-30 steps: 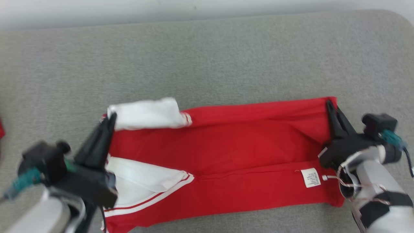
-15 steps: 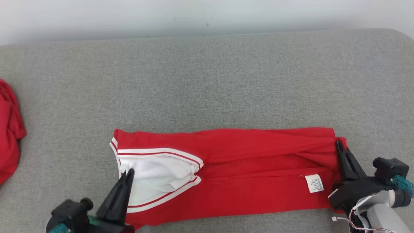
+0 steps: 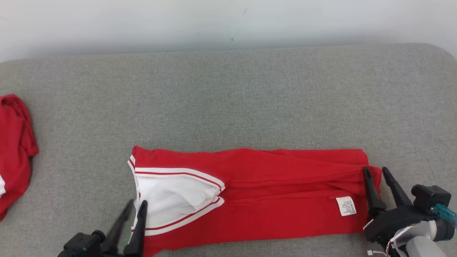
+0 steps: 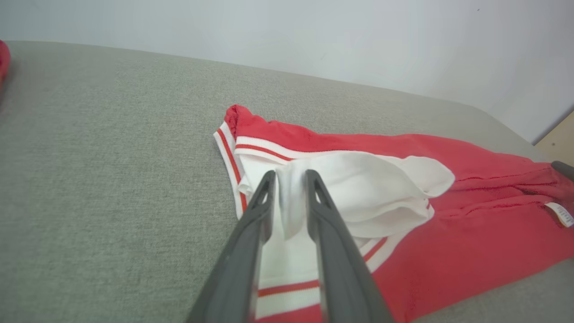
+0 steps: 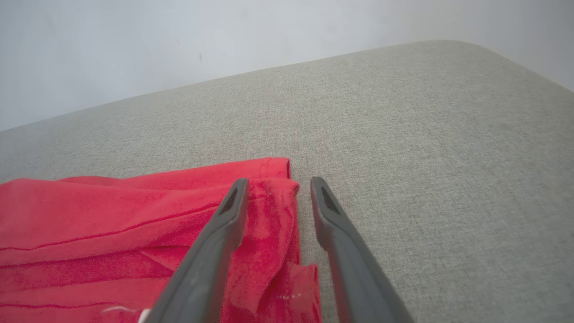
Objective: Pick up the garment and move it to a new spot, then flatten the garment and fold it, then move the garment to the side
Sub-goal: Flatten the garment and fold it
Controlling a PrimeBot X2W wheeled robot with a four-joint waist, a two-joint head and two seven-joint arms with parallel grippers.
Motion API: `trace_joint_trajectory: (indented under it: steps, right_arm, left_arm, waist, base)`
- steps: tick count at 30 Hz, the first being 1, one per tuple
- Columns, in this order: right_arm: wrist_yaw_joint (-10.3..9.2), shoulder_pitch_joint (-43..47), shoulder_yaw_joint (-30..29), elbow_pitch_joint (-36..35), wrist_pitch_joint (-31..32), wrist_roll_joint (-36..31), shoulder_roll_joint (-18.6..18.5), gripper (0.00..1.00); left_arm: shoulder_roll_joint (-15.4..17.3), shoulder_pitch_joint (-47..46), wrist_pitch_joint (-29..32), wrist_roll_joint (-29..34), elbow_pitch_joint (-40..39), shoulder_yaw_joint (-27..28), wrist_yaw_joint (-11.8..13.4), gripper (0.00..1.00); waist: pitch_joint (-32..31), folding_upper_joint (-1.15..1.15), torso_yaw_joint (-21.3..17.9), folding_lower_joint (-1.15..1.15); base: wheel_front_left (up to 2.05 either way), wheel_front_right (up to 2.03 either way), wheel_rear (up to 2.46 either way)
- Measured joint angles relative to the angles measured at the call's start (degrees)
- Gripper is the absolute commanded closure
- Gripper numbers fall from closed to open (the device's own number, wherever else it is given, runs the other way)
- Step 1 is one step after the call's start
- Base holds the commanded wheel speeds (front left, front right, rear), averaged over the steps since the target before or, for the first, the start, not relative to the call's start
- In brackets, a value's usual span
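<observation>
The red garment (image 3: 278, 214) lies folded lengthwise in a long strip on the grey padded surface (image 3: 228, 100). Its white, red-striped sleeve part (image 3: 171, 200) is at the left end. My left gripper (image 3: 136, 204) is at that end with its fingers slightly parted. In the left wrist view a raised white fold (image 4: 287, 197) of the garment (image 4: 448, 233) stands between the left gripper's (image 4: 289, 172) fingers. My right gripper (image 3: 375, 169) is open at the right end. In the right wrist view the right gripper (image 5: 278, 179) straddles the garment's (image 5: 112, 224) corner, with one finger over red cloth and the other over bare surface.
Another red cloth (image 3: 14, 142) lies bunched at the surface's far left edge. A pale wall (image 3: 228, 21) runs behind the surface. The surface's back right corner (image 3: 439, 53) is rounded. Bare grey surface stretches beyond the garment.
Both grippers, shut on the garment's ends a moment ago, now have their fingers parted, the right wider than the left. The garment has settled flat. The head view itself has shifted.
</observation>
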Motion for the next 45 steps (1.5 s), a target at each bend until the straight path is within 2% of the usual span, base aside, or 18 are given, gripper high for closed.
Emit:
trace_joint_trajectory:
  steps: [2, 3, 9, 19, 26, 32, 34, 35, 41, 45]
  right_arm:
    - [0.00, 0.6, -0.1, -0.7, -0.1, 0.2, 0.0, 0.00]
    - [0.00, 1.2, -0.2, -1.9, -0.3, 0.6, -0.2, 0.00]
    - [0.00, 1.9, -0.7, -2.4, 0.4, 1.1, -0.9, 0.00]
    - [0.00, 0.4, -1.2, 4.5, 5.6, -0.4, 1.0, 0.00]
    - [0.00, -1.1, -1.3, 9.9, 6.6, -0.6, 2.0, 0.00]
    - [0.00, -3.1, -0.3, 13.5, 7.4, -0.7, 2.6, 0.00]
    - [-0.01, -3.5, 0.4, 14.1, 7.6, -0.3, 2.6, 0.95]
    - [-0.01, -3.7, 0.7, 14.2, 7.5, 0.0, 2.6, 1.00]
    - [0.00, -4.3, 1.8, 15.0, 5.9, 2.0, 2.6, 1.00]
    - [0.02, -4.6, 0.8, 15.9, 4.5, 2.7, 0.9, 1.00]
  left_arm:
    - [-1.1, 0.7, 0.0, 1.6, 0.3, 1.6, -0.4, 0.00]
    - [-3.1, 1.4, 0.0, 4.8, 0.0, 5.1, -0.6, 0.00]
    - [-7.7, 3.6, 0.0, 12.0, -2.2, 12.4, -1.4, 0.00]
    - [-15.1, 6.8, 0.0, 23.1, -4.6, 21.8, -4.0, 0.00]
    - [-17.6, 7.9, 0.0, 25.3, -3.4, 24.3, -5.7, 0.00]
    - [-18.3, 8.4, 0.0, 26.4, -2.7, 25.4, -6.4, 0.00]
    - [-18.4, 8.4, 0.0, 26.7, -2.5, 25.5, -6.4, 0.00]
    - [-18.5, 8.4, 0.0, 26.9, -2.4, 25.5, -6.5, 0.00]
    - [-18.6, 8.4, 0.0, 28.3, -2.1, 25.2, -6.9, 0.00]
    - [-18.6, 8.5, 0.0, 28.6, -1.8, 24.7, -6.9, 0.00]
  waist:
    - [-0.4, 0.00, 0.1, 0.00]
    - [-1.2, 0.00, 0.3, 0.00]
    - [-2.7, 0.00, 0.8, 0.00]
    - [-4.0, 0.01, 2.1, 0.00]
    - [-4.4, 0.01, 2.8, 0.00]
    - [-4.7, 0.01, 3.2, 0.00]
    - [-4.8, 0.01, 3.4, 0.00]
    - [-4.8, 0.01, 3.5, 0.00]
    - [-4.9, 0.01, 3.5, 0.00]
    - [-5.0, 0.01, 3.2, 0.00]
  base:
    - [0.00, 0.00, 0.00]
    - [0.00, 0.00, 0.00]
    - [0.00, 0.00, 0.00]
    - [0.00, 0.00, 0.00]
    - [0.00, 0.00, 0.00]
    - [0.00, 0.00, 0.00]
    - [0.00, 0.00, 0.00]
    - [0.00, 0.00, 0.00]
    - [0.00, 0.00, 0.00]
    - [0.00, 0.00, 0.00]
